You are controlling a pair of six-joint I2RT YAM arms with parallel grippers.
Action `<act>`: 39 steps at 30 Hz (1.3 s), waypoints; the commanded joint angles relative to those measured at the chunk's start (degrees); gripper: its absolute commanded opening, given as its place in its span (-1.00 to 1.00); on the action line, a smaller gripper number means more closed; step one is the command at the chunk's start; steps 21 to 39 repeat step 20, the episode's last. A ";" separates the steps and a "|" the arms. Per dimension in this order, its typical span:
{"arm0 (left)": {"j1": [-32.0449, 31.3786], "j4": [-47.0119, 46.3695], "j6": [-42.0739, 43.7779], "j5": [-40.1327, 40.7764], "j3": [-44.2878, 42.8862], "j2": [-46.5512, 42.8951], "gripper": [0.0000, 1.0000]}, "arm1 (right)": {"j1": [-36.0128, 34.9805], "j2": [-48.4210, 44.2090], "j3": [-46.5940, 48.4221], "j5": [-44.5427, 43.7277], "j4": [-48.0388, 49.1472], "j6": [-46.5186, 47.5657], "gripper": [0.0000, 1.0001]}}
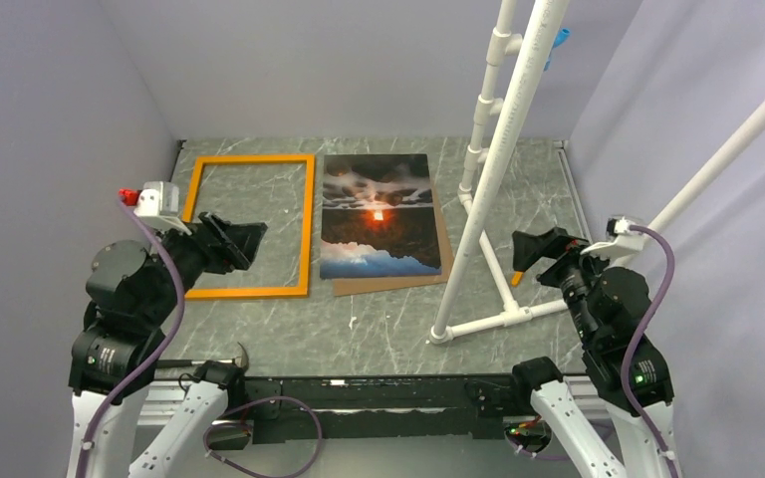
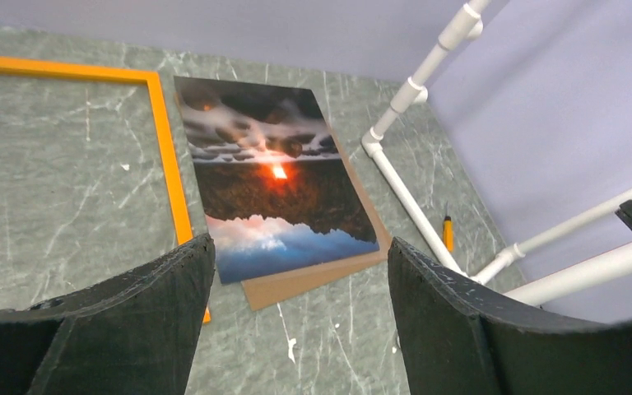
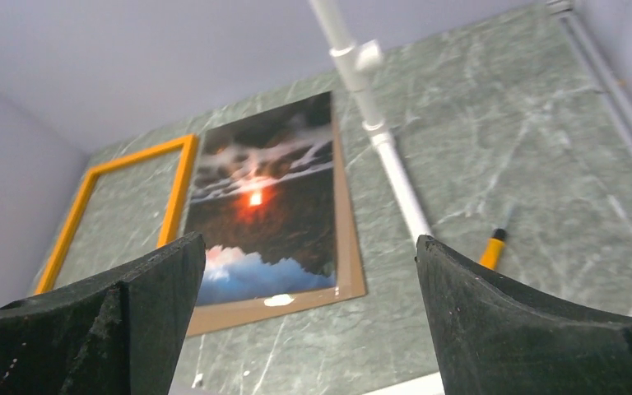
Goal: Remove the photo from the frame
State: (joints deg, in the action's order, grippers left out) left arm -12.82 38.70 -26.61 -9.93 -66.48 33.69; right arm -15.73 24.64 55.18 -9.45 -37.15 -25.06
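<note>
The photo (image 1: 377,214), a dark landscape print with a red-orange sun, lies flat on a brown backing board (image 1: 388,284) in the middle of the table. It also shows in the left wrist view (image 2: 276,177) and the right wrist view (image 3: 263,202). The orange frame (image 1: 309,224) lies empty to the photo's left, with bare table inside it; it also shows in the left wrist view (image 2: 169,156) and the right wrist view (image 3: 173,193). My left gripper (image 1: 249,242) is open and empty high above the frame. My right gripper (image 1: 523,251) is open and empty at the right.
A white pipe stand (image 1: 493,169) rises right of the photo, its foot rails (image 1: 493,319) on the table. A small orange-handled screwdriver (image 1: 517,278) lies by the rail, near my right gripper. Grey walls close in the table on three sides.
</note>
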 commanded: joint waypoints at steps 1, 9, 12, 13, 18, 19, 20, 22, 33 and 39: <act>0.26 1.97 0.03 3.56 -3.87 0.72 0.61 | -0.07 -0.54 4.50 -11.37 -5.20 0.04 1.00; 0.26 5.91 0.41 4.87 -11.35 3.33 0.61 | -0.09 1.15 11.44 -13.84 -9.44 4.71 1.00; 0.25 6.30 0.06 4.62 -11.72 3.62 0.61 | -0.08 -0.34 11.10 -13.46 -9.53 5.08 1.00; 0.25 6.02 -0.20 4.16 -11.03 3.33 0.61 | -0.06 -1.11 10.64 -13.00 -9.47 4.94 1.00; 0.25 4.90 -2.50 2.35 -8.24 2.34 0.61 | -0.14 -3.67 9.17 -9.67 -9.66 5.55 1.00; 0.25 5.23 -2.85 2.03 -7.97 2.32 0.61 | -0.15 -3.37 9.72 -10.49 -10.60 4.68 1.00; 0.25 5.81 -3.12 1.96 -7.89 2.46 0.61 | -0.07 -3.26 10.24 -11.31 -11.56 4.22 1.00; 0.25 5.81 -3.12 1.96 -7.89 2.46 0.61 | -0.07 -3.26 10.24 -11.31 -11.56 4.22 1.00; 0.25 5.81 -3.12 1.96 -7.89 2.46 0.61 | -0.07 -3.26 10.24 -11.31 -11.56 4.22 1.00; 0.25 5.81 -3.12 1.96 -7.89 2.46 0.61 | -0.07 -3.26 10.24 -11.31 -11.56 4.22 1.00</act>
